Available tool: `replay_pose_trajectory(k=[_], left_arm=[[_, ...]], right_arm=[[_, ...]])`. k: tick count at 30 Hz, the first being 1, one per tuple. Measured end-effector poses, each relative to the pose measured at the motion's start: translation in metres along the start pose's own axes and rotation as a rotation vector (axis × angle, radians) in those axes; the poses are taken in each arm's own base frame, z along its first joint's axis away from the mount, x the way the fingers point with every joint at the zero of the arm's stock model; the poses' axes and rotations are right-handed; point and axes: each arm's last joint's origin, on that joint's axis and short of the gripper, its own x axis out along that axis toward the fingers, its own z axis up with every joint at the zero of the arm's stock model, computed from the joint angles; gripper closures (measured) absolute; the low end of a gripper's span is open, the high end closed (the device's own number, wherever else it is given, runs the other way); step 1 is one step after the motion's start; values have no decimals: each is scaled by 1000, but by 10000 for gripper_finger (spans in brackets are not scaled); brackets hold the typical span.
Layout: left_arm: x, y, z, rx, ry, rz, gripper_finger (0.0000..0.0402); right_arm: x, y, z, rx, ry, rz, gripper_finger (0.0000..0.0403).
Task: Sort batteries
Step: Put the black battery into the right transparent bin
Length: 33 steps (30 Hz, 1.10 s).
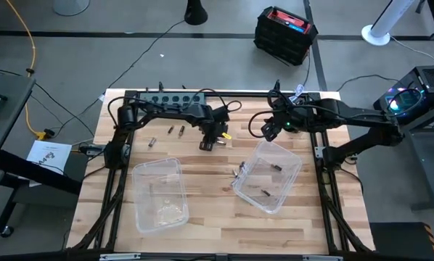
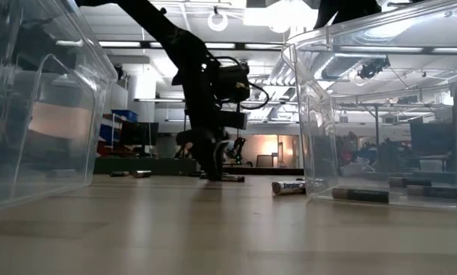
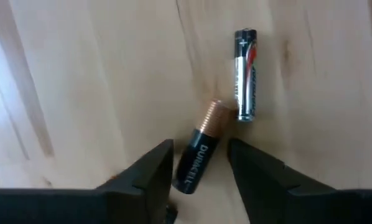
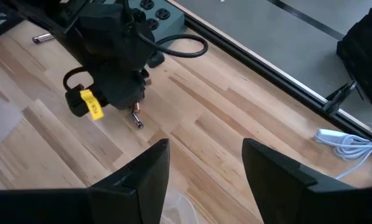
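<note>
Here, your left gripper is down at the wooden table, its fingers spread either side of a black, copper-topped battery without visibly clamping it; a silver and black battery lies just beyond, touching the first at its tip; your right gripper hangs released above the right clear plastic bin, which holds a few dark batteries; the left clear plastic bin sits well apart.

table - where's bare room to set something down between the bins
Free: bare wood between the left bin and right bin, toward the near edge. Crowded: batteries at the right bin's corner, and under the left gripper.
</note>
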Motion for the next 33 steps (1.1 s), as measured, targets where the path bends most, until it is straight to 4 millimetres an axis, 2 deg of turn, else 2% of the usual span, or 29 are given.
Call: replay_pose_trajectory(k=[2,4,5,8,13,17,19,22,26,29,32,33], left_arm=[[-2,-4,1,-38,0,-9,299],[-11,-4,3,-89,-27,-15,361],[-16,-4,3,-124,-47,-17,373],[-41,-5,1,-184,-90,-27,373],[-118,2,5,-227,-373,54,373],[-159,-11,28,-187,-726,-38,373],[-170,-21,43,-149,-842,-37,373],[-162,-40,63,-76,-922,-73,373],[-142,-75,93,9,-989,-156,371],[-130,-91,110,-13,-1000,-151,339],[-122,-96,118,-41,-973,-145,291],[-125,-96,120,-45,-981,-136,276]], right_arm=[[0,0,0,0,-1,-1,207],[0,0,0,0,-2,-1,207],[0,0,0,0,-2,-2,207],[0,0,0,0,-2,-2,207],[0,0,0,-9,-4,-2,207],[0,0,0,-29,-7,-1,207],[1,-1,2,-25,-14,-10,207],[2,-2,4,-12,-22,-14,207],[3,-3,7,-14,-40,-12,207],[4,-5,9,-8,-43,-15,207],[5,-6,9,-6,-37,-11,207],[5,-6,10,-5,-37,-11,207]])
